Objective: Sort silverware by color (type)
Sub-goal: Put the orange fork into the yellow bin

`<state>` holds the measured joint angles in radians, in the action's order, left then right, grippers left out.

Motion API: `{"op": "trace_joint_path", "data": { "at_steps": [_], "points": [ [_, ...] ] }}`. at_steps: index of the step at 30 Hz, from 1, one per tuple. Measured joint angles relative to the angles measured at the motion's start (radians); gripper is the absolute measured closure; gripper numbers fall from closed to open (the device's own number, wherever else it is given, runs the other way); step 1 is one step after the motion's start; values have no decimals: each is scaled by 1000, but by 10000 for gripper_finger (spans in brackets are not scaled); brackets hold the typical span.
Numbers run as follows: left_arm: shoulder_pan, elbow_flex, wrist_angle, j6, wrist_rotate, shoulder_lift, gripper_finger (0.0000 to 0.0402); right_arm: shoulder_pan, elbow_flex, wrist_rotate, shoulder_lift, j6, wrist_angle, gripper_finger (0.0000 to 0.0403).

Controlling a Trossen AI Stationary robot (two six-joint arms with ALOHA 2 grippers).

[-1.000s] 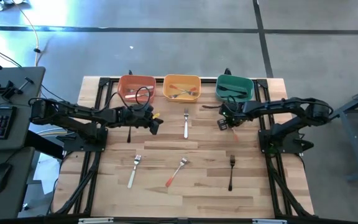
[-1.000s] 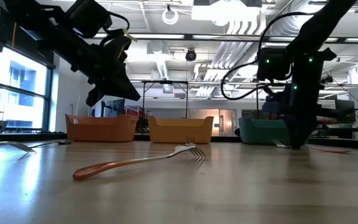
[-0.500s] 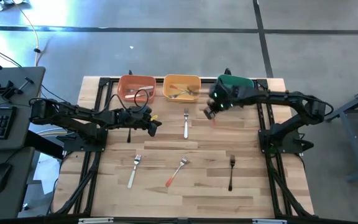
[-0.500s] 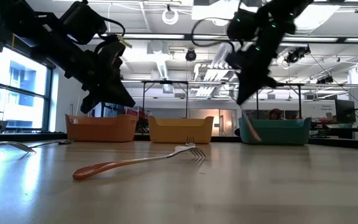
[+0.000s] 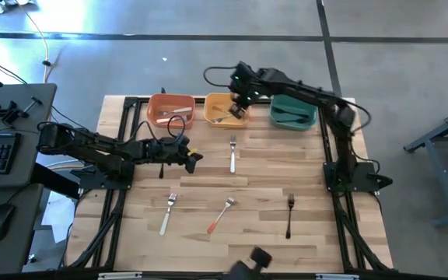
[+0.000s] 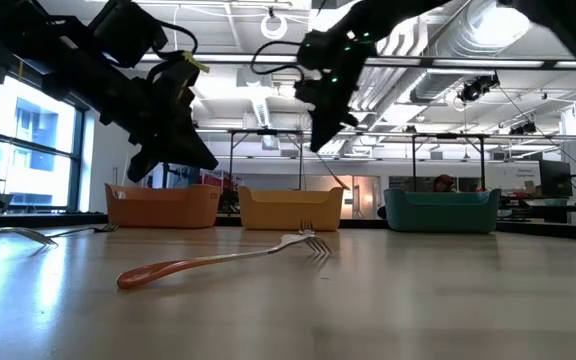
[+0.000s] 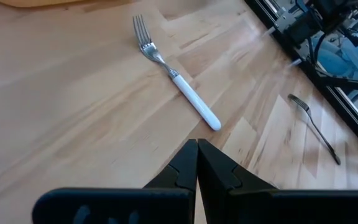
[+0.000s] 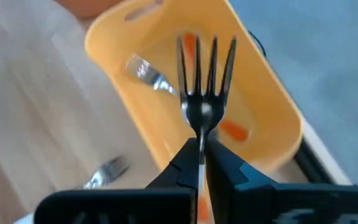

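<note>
My right gripper (image 5: 239, 99) hangs above the yellow bin (image 5: 213, 103), shut on a fork (image 8: 205, 81) with silver tines and an orange handle. My left gripper (image 5: 198, 159) hovers shut and empty over the table's left middle, beside a white-handled fork (image 7: 179, 84) that lies flat on the wood. More forks lie flat nearer the front: a white one (image 5: 167, 214), an orange one (image 5: 221, 215) and a black one (image 5: 289, 215). The yellow bin holds forks with orange handles. My right gripper pinches the fork's neck (image 8: 201, 132), just below the tines, between its two fingers. The fingers slant down and cross the fork, so the orange handle hangs out below the fingertips. The fork is lifted clear above the yellow bin.
An orange bin (image 5: 170, 109) and a green bin (image 5: 294, 111) flank the yellow one along the far edge. Another dark fork (image 5: 162, 167) lies under my left arm. A dark object (image 5: 249, 263) shows at the near edge. Bare wood lies between the scattered forks.
My right gripper has risen from the table in front of the green bin and swung toward the table's left, to above the yellow bin. Its wrist has rolled, and the orange-handled fork has come up with it.
</note>
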<state>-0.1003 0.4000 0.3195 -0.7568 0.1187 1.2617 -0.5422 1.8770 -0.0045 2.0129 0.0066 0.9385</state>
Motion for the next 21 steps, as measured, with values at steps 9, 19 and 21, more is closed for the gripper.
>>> {"op": "trace_joint_path", "data": {
  "at_steps": [9,19,21],
  "points": [
    [12,0,0,-16,22,0,401,-13,364,-34,302,-93,153,403],
    [9,0,0,-1,49,0,401,-15,398,-57,423,-93,193,402],
    [9,0,0,-1,49,0,401,-15,398,-57,425,-94,186,394]
  ]
}}
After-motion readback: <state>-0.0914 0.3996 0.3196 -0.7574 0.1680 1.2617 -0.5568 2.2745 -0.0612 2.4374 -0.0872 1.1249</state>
